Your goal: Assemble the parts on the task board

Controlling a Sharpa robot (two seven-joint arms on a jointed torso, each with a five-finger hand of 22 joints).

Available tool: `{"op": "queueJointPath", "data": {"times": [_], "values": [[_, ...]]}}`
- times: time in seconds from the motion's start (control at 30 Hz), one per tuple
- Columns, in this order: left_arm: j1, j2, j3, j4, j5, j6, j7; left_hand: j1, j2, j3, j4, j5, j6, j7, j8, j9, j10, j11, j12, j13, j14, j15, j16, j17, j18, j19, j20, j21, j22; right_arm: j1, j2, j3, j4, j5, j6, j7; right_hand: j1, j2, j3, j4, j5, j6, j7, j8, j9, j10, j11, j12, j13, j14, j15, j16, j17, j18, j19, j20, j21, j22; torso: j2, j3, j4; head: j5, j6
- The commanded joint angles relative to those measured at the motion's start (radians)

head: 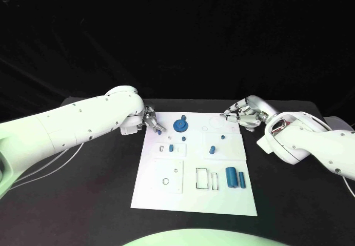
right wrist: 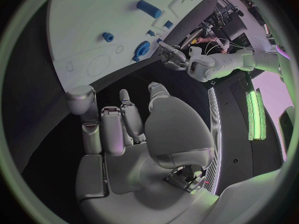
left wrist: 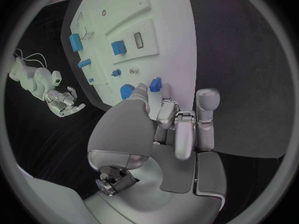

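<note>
Blue part (left wrist: 155, 83) just below left hand (head: 150, 123).

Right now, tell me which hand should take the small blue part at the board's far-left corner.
Left. The left hand has its fingers right at the small blue part on the task board. The right hand hovers open past the opposite far corner.
</note>
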Motion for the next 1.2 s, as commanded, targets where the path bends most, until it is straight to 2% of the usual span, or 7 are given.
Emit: {"op": "queueJointPath", "data": {"times": [0.03,0.67,0.87,1.0,1.1,1.17,1.2], "values": [[-0.001,0.003,0.001,0.001,0.01,0.001,-0.001,0.016,0.003,0.009,0.001,0.002,0.005,-0.006,0.001,0.002,0.003,-0.003,-0.003,0.001,0.087,-0.007,0.005,0.206,-0.021,0.004,-0.004,0.006,0.002,-0.001,0.001,0.0,0.0,-0.004,0.002,0.009,-0.009,0.005,-0.006,-0.001,0.006,0.0,-0.003,0.005,0.002,-0.005,0.002,-0.001,0.002,0.04,-0.008,-0.005,0.001,0.01,-0.002,-0.001,-0.007,0.0,0.0,0.0004,-0.0003,-0.001,-0.001],[0.0,-0.004,0.003,0.015,0.024,-0.019,-0.013,0.063,0.024,0.035,0.0,0.003,0.014,-0.015,0.005,0.015,0.008,-0.011,-0.006,0.0,0.087,-0.013,0.005,0.206,-0.021,0.002,-0.007,0.01,0.005,-0.001,0.0,0.0,-0.002,-0.002,0.005,0.009,-0.009,0.005,-0.006,-0.001,0.006,0.0,-0.003,0.005,0.002,-0.005,0.002,-0.001,0.002,0.04,-0.008,-0.005,0.001,0.01,-0.002,-0.001,-0.007,0.0,0.0,0.0014,-0.0008,-0.004,-0.007],[0.0,-0.006,0.003,0.016,0.049,-0.009,-0.018,0.149,0.051,0.103,-0.008,0.007,0.01,-0.026,0.016,0.039,0.011,-0.022,-0.01,0.003,0.087,-0.022,0.004,0.205,-0.02,-0.002,-0.013,0.012,0.007,-0.001,0.0,0.0,-0.002,0.0,0.006,0.011,-0.007,0.007,-0.006,-0.001,0.009,0.0,-0.003,0.005,0.002,-0.004,0.002,0.0,0.002,0.039,-0.008,-0.007,-0.001,0.01,-0.002,-0.001,-0.008,-0.001,0.0,0.0007,-0.0005,-0.004,-0.008],[0.0,-0.007,0.003,0.016,0.057,0.0,-0.022,0.229,0.055,0.176,-0.027,0.011,-0.004,-0.03,0.019,0.054,0.01,-0.026,-0.017,0.002,0.087,-0.028,0.004,0.205,-0.021,-0.003,-0.017,0.014,0.009,-0.001,-0.001,0.0,-0.002,0.001,0.007,0.012,-0.007,0.008,-0.006,-0.001,0.01,0.001,-0.003,0.005,0.002,-0.004,0.002,0.0,0.003,0.039,-0.008,-0.007,0.0,0.01,-0.002,-0.001,-0.008,0.0,0.0,0.0005,-0.0007,-0.005,-0.01],[0.0,-0.007,0.004,0.015,0.06,0.005,-0.023,0.281,0.039,0.267,-0.036,0.013,-0.019,-0.023,0.023,0.069,0.005,-0.022,-0.028,-0.005,0.087,-0.025,0.004,0.205,-0.021,-0.005,-0.019,0.014,0.009,-0.001,-0.001,0.0,-0.002,0.001,0.006,0.012,-0.006,0.01,-0.006,-0.001,0.011,0.001,-0.003,0.005,0.002,-0.004,0.001,0.0,0.003,0.039,-0.008,-0.007,0.0,0.01,-0.001,-0.001,-0.009,-0.001,0.0,0.0003,0.0,-0.005,-0.01],[0.0,-0.007,0.004,0.014,0.063,0.007,-0.024,0.282,-0.003,0.354,-0.02,0.01,-0.027,-0.017,0.03,0.087,0.002,-0.016,-0.038,-0.015,0.087,-0.017,0.004,0.205,-0.021,-0.008,-0.017,0.015,0.009,-0.001,-0.001,0.0,-0.002,0.001,0.006,0.012,-0.006,0.01,-0.006,-0.001,0.011,0.001,-0.003,0.005,0.002,-0.004,0.001,0.0,0.003,0.039,-0.008,-0.007,0.0,0.01,-0.001,-0.001,-0.009,-0.001,0.0,0.0004,0.0002,-0.005,-0.01],[0.0,-0.007,0.004,0.014,0.065,0.008,-0.024,0.281,-0.013,0.381,-0.017,0.011,-0.029,-0.017,0.032,0.092,0.001,-0.016,-0.041,-0.019,0.087,-0.017,0.004,0.205,-0.02,-0.008,-0.016,0.015,0.01,-0.001,-0.001,0.0,-0.002,0.001,0.006,0.012,-0.006,0.01,-0.006,-0.001,0.011,0.001,-0.003,0.005,0.002,-0.004,0.001,0.0,0.003,0.039,-0.008,-0.007,0.0,0.01,-0.001,-0.001,-0.009,-0.001,0.0,0.0006,0.0003,-0.005,-0.01]]}}
